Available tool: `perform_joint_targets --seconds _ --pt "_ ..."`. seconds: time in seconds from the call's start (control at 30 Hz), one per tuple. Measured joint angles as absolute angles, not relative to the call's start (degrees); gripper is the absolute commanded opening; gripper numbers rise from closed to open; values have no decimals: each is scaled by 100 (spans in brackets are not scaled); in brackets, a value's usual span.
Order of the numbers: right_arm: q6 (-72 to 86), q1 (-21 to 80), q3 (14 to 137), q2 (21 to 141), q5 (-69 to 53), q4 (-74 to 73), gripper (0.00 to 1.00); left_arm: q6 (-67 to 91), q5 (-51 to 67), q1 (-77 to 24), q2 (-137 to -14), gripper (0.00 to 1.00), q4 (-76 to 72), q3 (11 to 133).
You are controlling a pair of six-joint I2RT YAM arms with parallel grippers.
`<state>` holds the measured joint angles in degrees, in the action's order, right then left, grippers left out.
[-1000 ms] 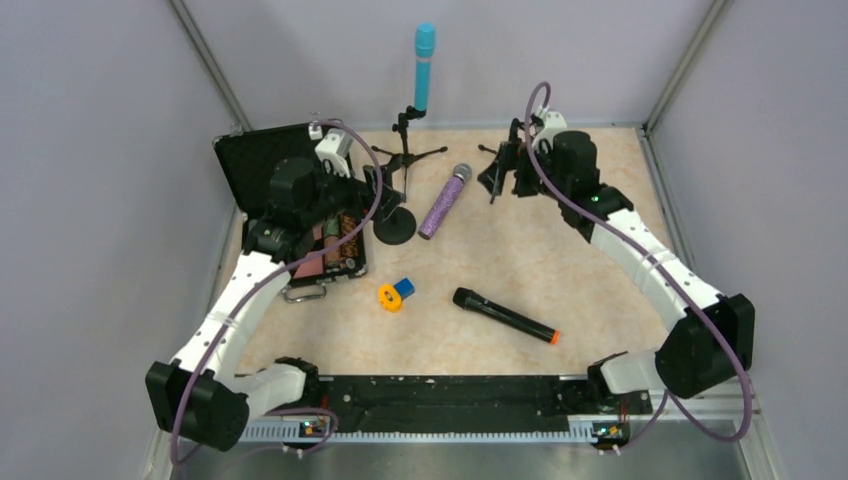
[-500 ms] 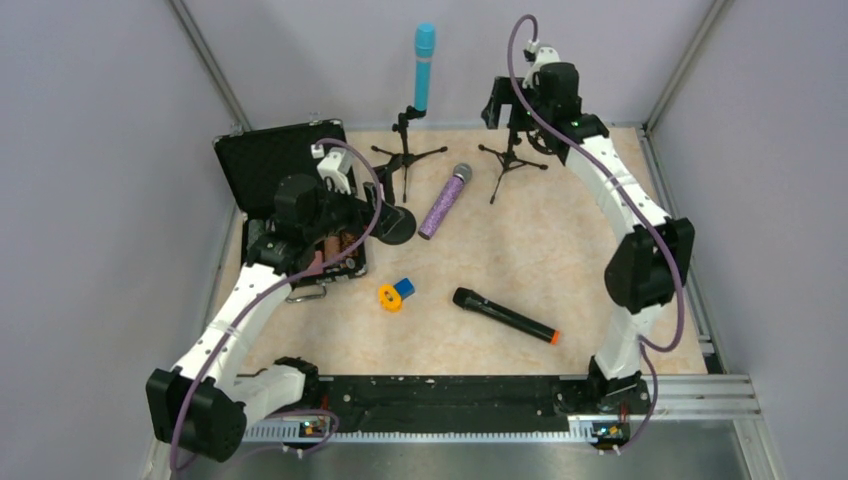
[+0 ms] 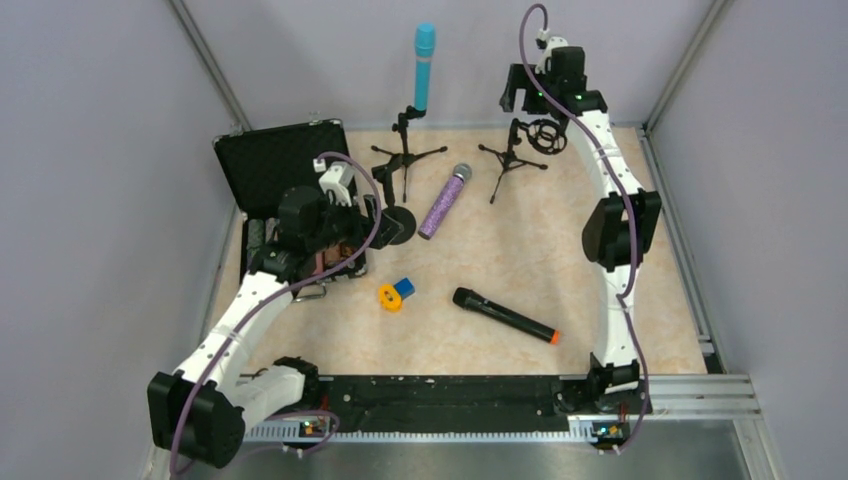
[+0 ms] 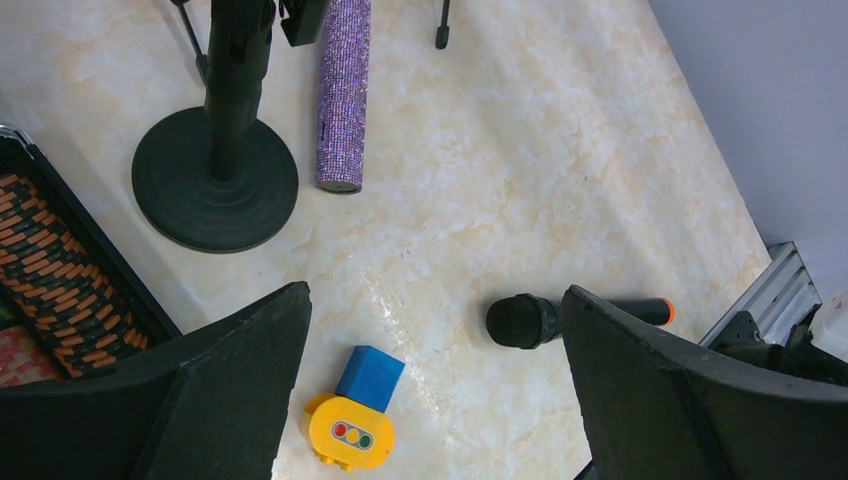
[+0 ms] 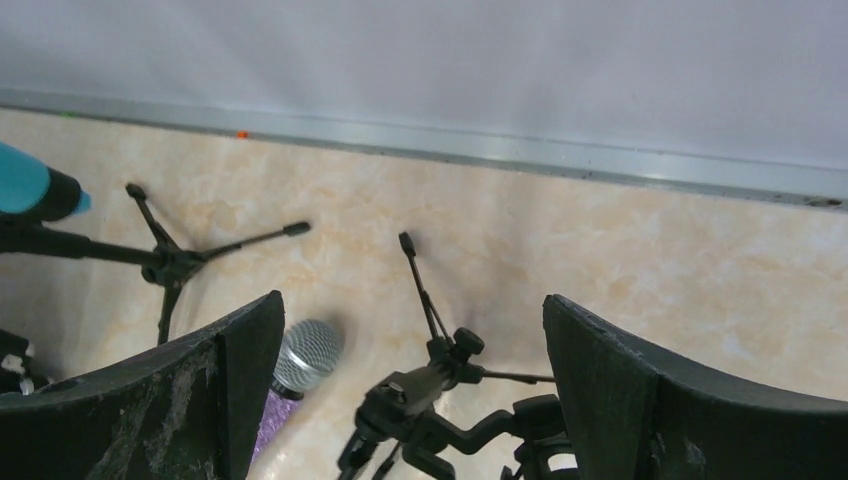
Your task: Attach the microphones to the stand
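Note:
The light-blue microphone stands upright in a tripod stand at the back; its end shows in the right wrist view. The glittery purple microphone lies on the table, its silver grille toward the back. The black microphone with an orange end lies near the front. A second tripod stand with an empty clip stands at the back right. My right gripper is open and empty, high above that stand. My left gripper is open and empty by a round-base stand.
An open black case with patterned items lies at the left. A small orange-and-blue toy lies mid-table. Grey walls close in the back and sides; a rail runs along the front.
My right arm has stretched back toward the rear wall, leaving the second tripod stand standing free. My left arm has shifted slightly toward the front. The microphones have not moved.

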<state>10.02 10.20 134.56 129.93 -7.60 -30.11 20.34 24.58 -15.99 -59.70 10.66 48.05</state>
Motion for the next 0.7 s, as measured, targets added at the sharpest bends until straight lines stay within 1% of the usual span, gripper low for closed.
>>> perform_joint_targets --seconds 0.3,0.43,0.57,0.63,0.7 --pt "810 770 13454 13251 -1935 -3625 97 2051 2440 -1599 -5970 99 1059 4609" --pt "790 770 13061 13159 -2307 -3653 95 2053 2438 -1599 -5970 99 1059 4604" --pt "786 790 12523 12971 -2366 -3763 93 2056 2438 -1599 -5970 99 1061 4593" --pt "746 843 12355 12811 -2189 -3774 91 2069 2438 -1599 -5970 99 1061 4582" --pt "655 888 12221 12634 -1850 -3802 84 2088 2438 -1599 -5970 99 1059 4563"
